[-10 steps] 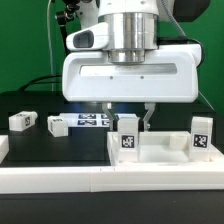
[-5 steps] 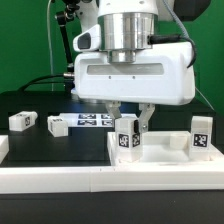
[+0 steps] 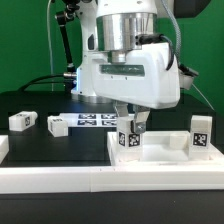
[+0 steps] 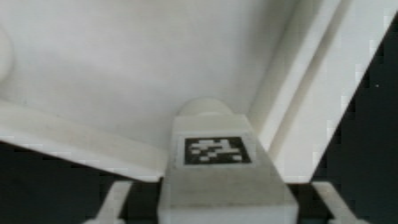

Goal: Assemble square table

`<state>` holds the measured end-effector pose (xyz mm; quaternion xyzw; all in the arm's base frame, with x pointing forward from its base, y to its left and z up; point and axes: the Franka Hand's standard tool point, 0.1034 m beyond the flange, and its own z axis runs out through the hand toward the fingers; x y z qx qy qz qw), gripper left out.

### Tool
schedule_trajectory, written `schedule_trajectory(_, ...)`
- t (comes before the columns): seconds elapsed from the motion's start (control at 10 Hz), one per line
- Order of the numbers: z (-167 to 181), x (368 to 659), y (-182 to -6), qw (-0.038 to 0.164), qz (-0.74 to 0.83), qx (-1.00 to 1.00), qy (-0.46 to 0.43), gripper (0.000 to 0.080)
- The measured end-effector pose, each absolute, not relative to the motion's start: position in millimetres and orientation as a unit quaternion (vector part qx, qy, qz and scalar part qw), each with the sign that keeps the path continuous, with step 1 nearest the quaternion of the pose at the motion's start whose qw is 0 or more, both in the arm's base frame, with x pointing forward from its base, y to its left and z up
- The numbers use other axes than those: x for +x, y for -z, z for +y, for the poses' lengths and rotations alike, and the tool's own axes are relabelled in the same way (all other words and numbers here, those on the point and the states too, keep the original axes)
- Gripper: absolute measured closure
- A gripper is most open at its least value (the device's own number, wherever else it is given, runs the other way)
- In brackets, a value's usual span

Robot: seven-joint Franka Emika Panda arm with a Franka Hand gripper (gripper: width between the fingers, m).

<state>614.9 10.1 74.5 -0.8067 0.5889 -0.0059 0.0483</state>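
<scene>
The square table's white top (image 3: pixel 165 158) lies at the exterior view's right, rim up. A white tagged leg (image 3: pixel 128 138) stands upright on its near left corner. My gripper (image 3: pixel 131 125) comes straight down over this leg and is shut on it, one finger on each side. In the wrist view the leg (image 4: pixel 217 150) fills the middle between my gripper's (image 4: pixel 226 205) pale fingers (image 4: pixel 121 200), over the top's flat inside (image 4: pixel 107 90) and beside its raised rim (image 4: pixel 302 80). A second leg (image 3: pixel 202 135) stands on the top's right corner.
Two loose tagged legs (image 3: pixel 22 121) (image 3: pixel 58 125) lie on the black surface at the exterior view's left. The marker board (image 3: pixel 92 121) lies flat behind them. A long white rail (image 3: pixel 60 182) runs along the front edge.
The hand has turned about its vertical axis while staying over the same corner, still shut on the leg. The other parts have not moved.
</scene>
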Motion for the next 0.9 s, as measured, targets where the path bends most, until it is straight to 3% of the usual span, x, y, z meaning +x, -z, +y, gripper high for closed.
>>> schedule_trajectory(0.4,10.8,614.7,-73.4,0.048,0.645,-0.762,0.003,0.0509)
schedule_trajectory(0.5,11.0,614.6,-73.4,0.048,0.631,-0.774,0.004,0.0351)
schedule_trajectory(0.6,11.2,614.1,-73.2,0.047,0.620,-0.783,0.003,0.0351)
schedule_trajectory(0.7,11.4,613.9,-73.2,0.045,0.598,-0.801,0.005,0.0226)
schedule_trajectory(0.8,12.3,613.9,-73.1,0.043,0.552,-0.833,0.007,0.0165)
schedule_trajectory(0.9,13.4,613.7,-72.9,0.042,0.520,-0.853,0.009,0.0165)
